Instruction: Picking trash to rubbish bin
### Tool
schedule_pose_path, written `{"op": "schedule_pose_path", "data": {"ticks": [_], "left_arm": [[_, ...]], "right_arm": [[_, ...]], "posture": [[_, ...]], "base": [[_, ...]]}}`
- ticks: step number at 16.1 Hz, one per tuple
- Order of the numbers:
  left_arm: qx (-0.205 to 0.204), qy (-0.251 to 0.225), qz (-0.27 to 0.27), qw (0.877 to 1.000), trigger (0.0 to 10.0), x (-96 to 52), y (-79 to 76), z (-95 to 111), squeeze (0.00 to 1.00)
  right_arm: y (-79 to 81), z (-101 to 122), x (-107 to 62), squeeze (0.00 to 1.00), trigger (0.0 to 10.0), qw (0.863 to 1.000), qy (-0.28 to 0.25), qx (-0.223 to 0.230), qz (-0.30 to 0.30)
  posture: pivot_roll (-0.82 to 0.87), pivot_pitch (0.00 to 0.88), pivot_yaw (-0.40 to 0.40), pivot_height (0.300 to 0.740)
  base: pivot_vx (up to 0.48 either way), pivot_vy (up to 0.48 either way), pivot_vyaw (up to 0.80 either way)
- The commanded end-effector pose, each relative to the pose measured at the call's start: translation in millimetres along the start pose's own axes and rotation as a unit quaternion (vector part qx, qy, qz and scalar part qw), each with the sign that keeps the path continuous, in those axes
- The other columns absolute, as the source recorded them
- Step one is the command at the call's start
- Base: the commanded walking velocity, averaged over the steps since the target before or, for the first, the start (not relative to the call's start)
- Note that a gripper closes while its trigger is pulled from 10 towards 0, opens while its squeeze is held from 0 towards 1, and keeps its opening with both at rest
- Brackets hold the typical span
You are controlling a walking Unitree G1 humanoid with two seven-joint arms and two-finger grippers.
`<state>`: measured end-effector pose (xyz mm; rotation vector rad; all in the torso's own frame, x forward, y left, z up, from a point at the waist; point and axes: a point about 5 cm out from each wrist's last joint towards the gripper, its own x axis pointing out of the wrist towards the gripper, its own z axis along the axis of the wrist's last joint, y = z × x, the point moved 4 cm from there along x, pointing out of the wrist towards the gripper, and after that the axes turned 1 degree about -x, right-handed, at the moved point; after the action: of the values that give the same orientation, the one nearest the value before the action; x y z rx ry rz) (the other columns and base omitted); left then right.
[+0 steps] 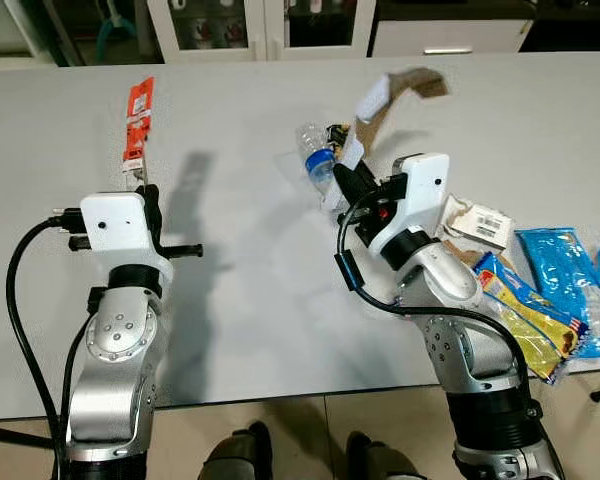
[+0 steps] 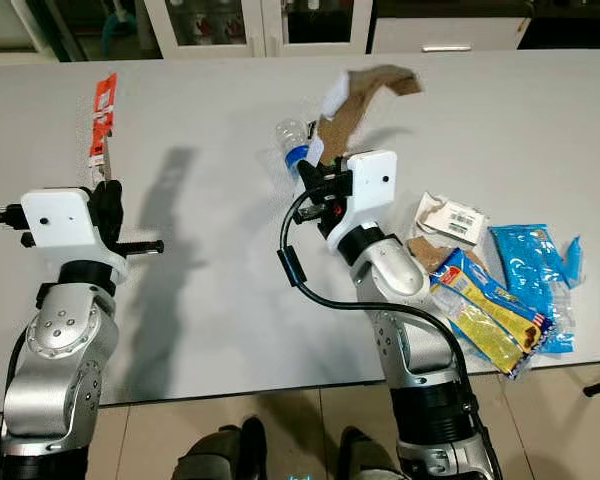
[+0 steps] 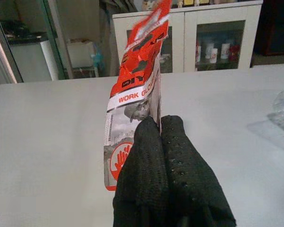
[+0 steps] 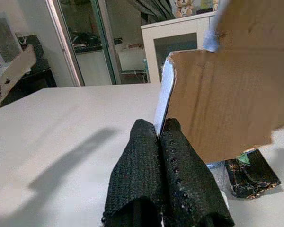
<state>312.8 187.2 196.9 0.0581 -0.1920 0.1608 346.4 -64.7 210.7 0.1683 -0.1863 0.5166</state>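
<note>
My left gripper (image 1: 138, 180) is shut on the lower end of a red and white work-glove wrapper (image 1: 137, 124), held upright above the white table (image 1: 230, 260); the wrapper (image 3: 135, 90) stands between the black fingertips (image 3: 165, 156). My right gripper (image 1: 342, 172) is shut on a torn strip of brown cardboard (image 1: 400, 88) that curls up and to the right; the cardboard (image 4: 227, 99) is pinched at its white edge. A crushed clear plastic bottle (image 1: 317, 155) with a blue label lies on the table just beyond the right gripper.
To the right of my right arm lie a white cardboard tag (image 1: 478, 224), a yellow snack wrapper (image 1: 528, 312) and a blue plastic packet (image 1: 562, 270). White cabinets (image 1: 260, 25) stand behind the table. The table's near edge (image 1: 280, 400) meets tiled floor.
</note>
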Motion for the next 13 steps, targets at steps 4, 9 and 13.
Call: {"op": "schedule_pose_path", "data": {"ticks": [4,9,13], "left_arm": [[0.001,0.015,-0.005,1.0,0.0,-2.8,-1.4,-3.2,0.0],[0.006,0.022,-0.009,1.0,0.0,-1.0,-2.6,-5.2,0.0],[0.007,0.029,-0.009,1.0,0.0,-1.9,-2.7,-8.2,0.0]], "right_arm": [[1.2,2.0,-1.0,0.0,10.0,1.0,-0.005,-0.007,0.002],[0.7,1.5,-1.7,0.0,10.0,1.0,-0.006,-0.006,-0.002],[1.0,1.7,-1.5,0.0,10.0,1.0,-0.007,-0.005,-0.002]], "posture": [[-0.03,0.127,0.045,0.74],[-0.03,0.124,0.047,0.74],[-0.03,0.125,0.05,0.74]], "base": [[-0.291,0.0,0.0],[-0.292,0.0,0.0],[-0.292,0.0,0.0]]}}
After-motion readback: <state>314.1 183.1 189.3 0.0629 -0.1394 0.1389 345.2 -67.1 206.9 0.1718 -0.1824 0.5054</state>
